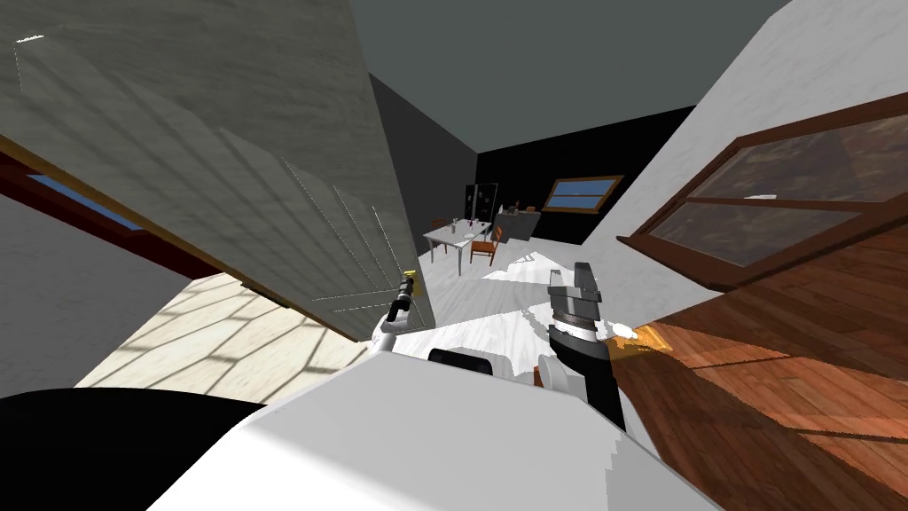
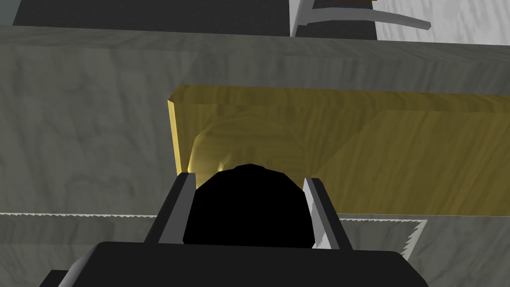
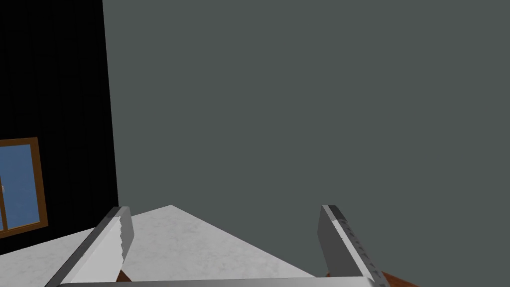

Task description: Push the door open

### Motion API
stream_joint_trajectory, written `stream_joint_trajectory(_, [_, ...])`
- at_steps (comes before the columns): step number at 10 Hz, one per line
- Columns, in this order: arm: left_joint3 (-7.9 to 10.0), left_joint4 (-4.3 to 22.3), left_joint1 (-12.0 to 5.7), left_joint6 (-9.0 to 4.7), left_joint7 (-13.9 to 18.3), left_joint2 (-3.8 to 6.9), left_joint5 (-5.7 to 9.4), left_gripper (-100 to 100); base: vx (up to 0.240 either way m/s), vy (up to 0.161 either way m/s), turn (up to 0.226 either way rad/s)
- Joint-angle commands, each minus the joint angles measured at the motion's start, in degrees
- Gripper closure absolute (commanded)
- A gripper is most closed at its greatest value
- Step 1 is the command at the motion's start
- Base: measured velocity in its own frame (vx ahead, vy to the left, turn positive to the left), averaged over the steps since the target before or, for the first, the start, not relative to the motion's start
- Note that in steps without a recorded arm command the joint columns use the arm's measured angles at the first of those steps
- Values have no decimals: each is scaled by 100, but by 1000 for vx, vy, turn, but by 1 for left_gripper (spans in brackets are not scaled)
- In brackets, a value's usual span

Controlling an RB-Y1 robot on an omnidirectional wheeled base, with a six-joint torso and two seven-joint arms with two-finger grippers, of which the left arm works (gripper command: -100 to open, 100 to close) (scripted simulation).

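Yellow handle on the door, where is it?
In the left wrist view, the yellow handle sits on the grey door, just past the left claw, which grips a black round knob.

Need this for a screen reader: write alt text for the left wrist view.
The left gripper sits close in front of a yellow handle on a grey wood-grain door, with a black rounded shape at its tip.

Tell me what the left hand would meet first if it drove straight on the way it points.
The left hand grips a black rounded knob between its fingers, so that comes first. Just beyond lies the yellow handle piece on the grey door, seemingly close, though depth is hard to judge.
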Motion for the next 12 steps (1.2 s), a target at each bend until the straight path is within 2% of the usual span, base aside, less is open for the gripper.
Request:
stream_joint_trajectory(1, [99,-11,-5,-28,-13,-24,15,100,174,-32,43])
stream_joint_trajectory(2, [153,-21,4,-26,-22,-58,21,100,165,-55,54])
stream_joint_trajectory(3, [115,-9,11,-5,-23,-45,12,100,72,-23,31])
stream_joint_trajectory(8, [475,-103,81,-6,-78,-2,59,100,195,-32,45])
stream_joint_trajectory(12, [786,-182,149,-3,-128,-83,98,100,202,-30,54])
